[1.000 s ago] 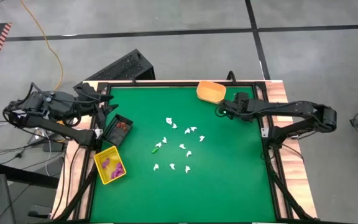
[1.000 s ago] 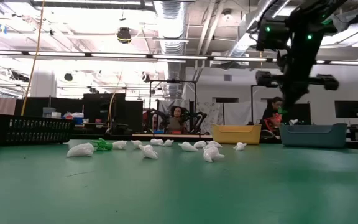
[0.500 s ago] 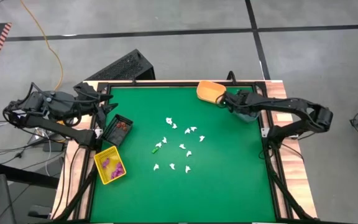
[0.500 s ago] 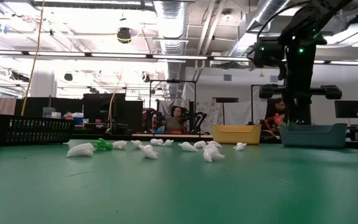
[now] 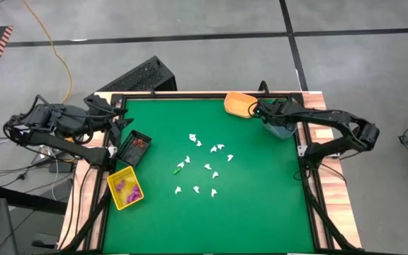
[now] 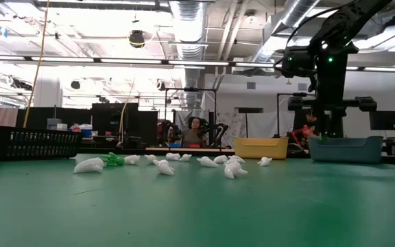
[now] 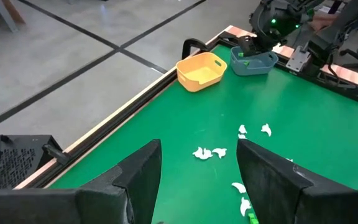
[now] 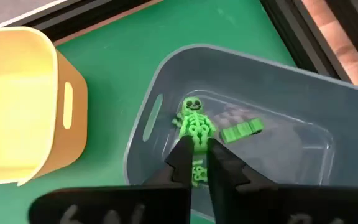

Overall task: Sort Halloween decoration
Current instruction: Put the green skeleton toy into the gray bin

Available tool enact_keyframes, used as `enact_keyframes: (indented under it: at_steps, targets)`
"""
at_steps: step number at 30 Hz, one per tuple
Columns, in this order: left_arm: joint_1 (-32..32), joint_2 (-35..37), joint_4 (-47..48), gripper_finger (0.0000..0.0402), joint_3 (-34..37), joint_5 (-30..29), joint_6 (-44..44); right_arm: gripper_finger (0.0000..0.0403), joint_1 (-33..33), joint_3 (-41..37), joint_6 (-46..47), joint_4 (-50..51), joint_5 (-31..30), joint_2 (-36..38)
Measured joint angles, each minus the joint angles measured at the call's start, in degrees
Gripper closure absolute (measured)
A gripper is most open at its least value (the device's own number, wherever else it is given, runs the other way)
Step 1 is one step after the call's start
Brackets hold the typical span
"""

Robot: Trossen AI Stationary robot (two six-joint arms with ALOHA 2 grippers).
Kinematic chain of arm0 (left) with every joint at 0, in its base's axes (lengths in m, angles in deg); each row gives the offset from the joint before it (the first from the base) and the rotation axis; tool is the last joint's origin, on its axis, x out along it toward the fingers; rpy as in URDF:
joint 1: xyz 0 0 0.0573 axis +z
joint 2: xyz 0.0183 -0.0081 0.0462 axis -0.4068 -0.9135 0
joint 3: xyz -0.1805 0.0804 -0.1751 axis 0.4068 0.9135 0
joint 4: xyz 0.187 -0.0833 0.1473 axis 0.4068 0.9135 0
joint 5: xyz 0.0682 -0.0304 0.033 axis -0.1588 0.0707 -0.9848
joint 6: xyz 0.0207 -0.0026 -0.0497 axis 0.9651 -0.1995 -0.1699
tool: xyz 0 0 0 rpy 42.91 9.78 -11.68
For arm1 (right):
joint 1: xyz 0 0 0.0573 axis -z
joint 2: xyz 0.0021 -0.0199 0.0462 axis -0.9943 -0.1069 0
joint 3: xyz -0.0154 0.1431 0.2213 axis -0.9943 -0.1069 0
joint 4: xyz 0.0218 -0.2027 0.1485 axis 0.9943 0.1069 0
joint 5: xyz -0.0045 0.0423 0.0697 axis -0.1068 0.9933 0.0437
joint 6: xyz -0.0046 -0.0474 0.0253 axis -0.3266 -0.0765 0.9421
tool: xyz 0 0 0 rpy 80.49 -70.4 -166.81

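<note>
My right gripper (image 8: pixel 197 163) hangs over the blue bin (image 5: pixel 283 129) at the table's far right, starting to open around a green skeleton trinket (image 8: pixel 194 121). Another green piece (image 8: pixel 241 129) lies on the bin's floor. Several white trinkets (image 5: pixel 200 166) and a green one (image 5: pixel 179 169) lie loose on the green mat's middle. Purple ones sit in the yellow bin (image 5: pixel 125 188) and reddish ones in the black bin (image 5: pixel 134 147). My left gripper (image 7: pixel 197 180) waits open above the table's left edge. My right gripper has the green skeleton's lower part (image 8: pixel 197 168) between its two parting fingertips, coming steeply from above. The head and ribs (image 8: pixel 193 112) stick out past the tips, inside the blue bin's walls. I cannot tell whether the skeleton touches the bin's floor.
The orange bin (image 5: pixel 240 104) stands beside the blue bin at the far edge. A black frame (image 5: pixel 309 170) and a wooden border run around the mat. In the low view the room behind shows people and equipment.
My right gripper has swung from beside the orange bin toward the table's right edge, and it has sunk until its fingertips hang inside the blue bin. The green skeleton has travelled with it.
</note>
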Motion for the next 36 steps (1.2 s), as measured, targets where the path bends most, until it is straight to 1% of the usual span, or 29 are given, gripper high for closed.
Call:
enact_keyframes:
  at_steps: [7, 12, 16, 20, 22, 24, 25, 27, 29, 31, 33, 36]
  targets:
    - [-0.02, 0.0, 0.0, 0.0202, 0.0, -0.47, -0.04, 0.0286, 0.08, 0.0, -0.37, 0.0, -0.79, 0.0]
    - [-0.02, 0.0, 0.0, 0.0202, 0.02, -0.49, -0.37, 0.0239, -1.0, 0.61, -6.89, -2.55, -0.81, 0.09]
    - [-0.02, 0.0, 0.0, 0.0202, 0.01, -0.49, -0.42, 0.0219, -4.16, 3.15, -12.71, -3.87, -1.56, 0.15]
    - [0.0, 0.0, 0.0, 0.0202, 0.0, -0.49, -0.42, 0.0216, -8.83, 6.05, -15.01, -5.54, -4.38, 0.17]
    - [-0.02, 0.0, 0.0, 0.0202, 0.02, -0.49, -0.42, 0.0218, -11.91, 6.8, -19.24, -10.26, -6.0, 0.17]
    - [-0.01, -0.01, 0.0, 0.0202, 0.01, -0.5, -0.42, 0.022, -15.31, 6.82, -28.45, -18.77, -5.93, 0.17]
    - [-0.01, -0.01, 0.0, 0.0202, 0.0, -0.51, -0.42, 0.022, -17.08, 6.82, -34.6, -23.71, -4.82, 0.14]
    - [-0.01, -0.01, 0.0, 0.0202, 0.0, -0.51, -0.42, 0.0221, -21.02, 6.88, -46.14, -33.46, -0.27, -0.49]
    - [-0.02, -0.02, 0.0, 0.0202, 0.0, -0.63, -0.42, 0.0221, -24.57, 6.93, -54.84, -42.22, 4.02, -1.72]
    - [0.0, 0.0, 0.0, 0.0202, 0.0, -1.33, -0.42, 0.0221, -27.79, 6.93, -59.22, -50.17, 5.26, -3.81]
    - [-0.02, 0.0, 0.0, 0.0202, 0.0, -1.73, -0.42, 0.0221, -30.12, 6.93, -61.67, -56.68, 5.51, -6.35]
    - [-0.01, 0.0, 0.0, 0.0202, 0.0, -1.85, -0.42, 0.0221, -32.17, 7.09, -63.83, -65.83, 9.52, -11.18]
